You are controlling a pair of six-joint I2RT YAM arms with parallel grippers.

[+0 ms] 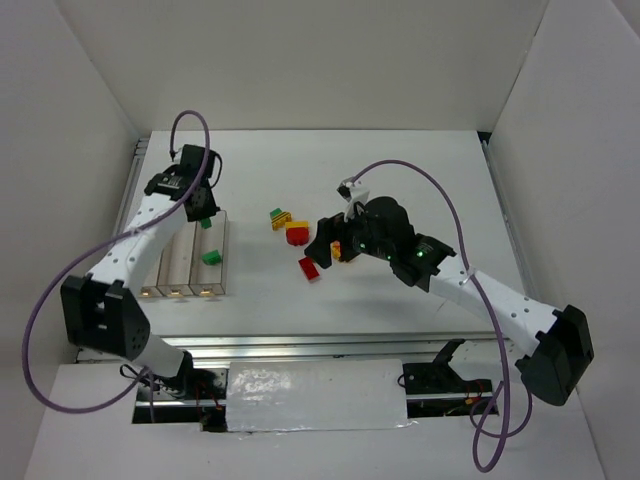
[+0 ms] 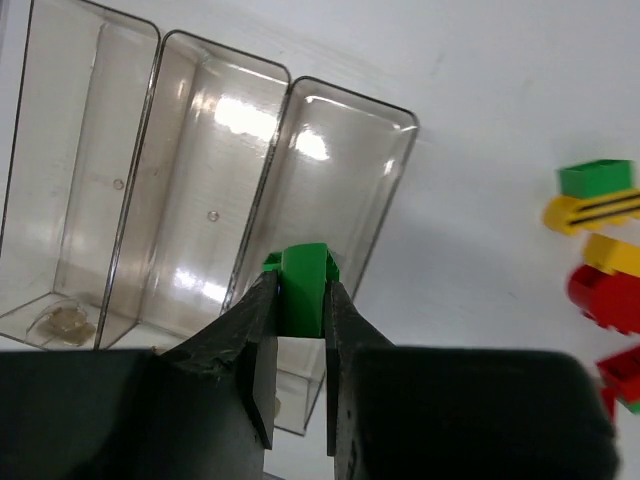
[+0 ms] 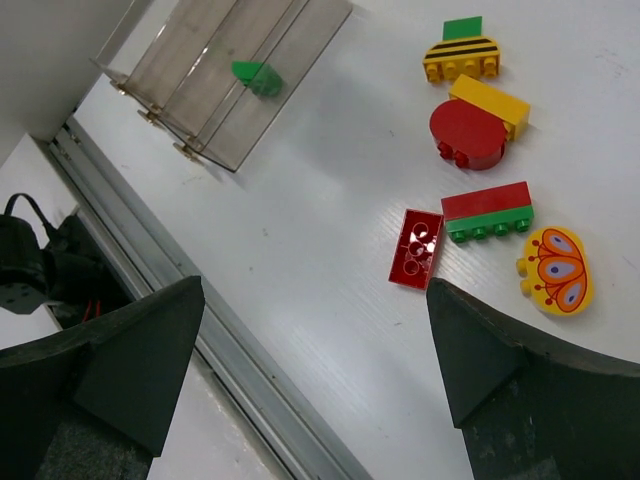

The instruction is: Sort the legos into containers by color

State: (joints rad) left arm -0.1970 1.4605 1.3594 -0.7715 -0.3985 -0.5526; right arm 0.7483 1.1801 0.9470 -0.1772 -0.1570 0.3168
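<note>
Left gripper pinching green lego over edge of 3rd bin, right gripper spread wide, seemingly above loose legos

Top camera looked down on the whole worktop from its near edge. Both wrist cameras sat close above, sharing the containers and loose legos.

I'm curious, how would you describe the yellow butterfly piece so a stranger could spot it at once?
From the clear bins, look right to the loose pile of pieces. Beside the red-and-green brick lies a rounded yellow piece; it alone bears orange butterfly wings.
</note>
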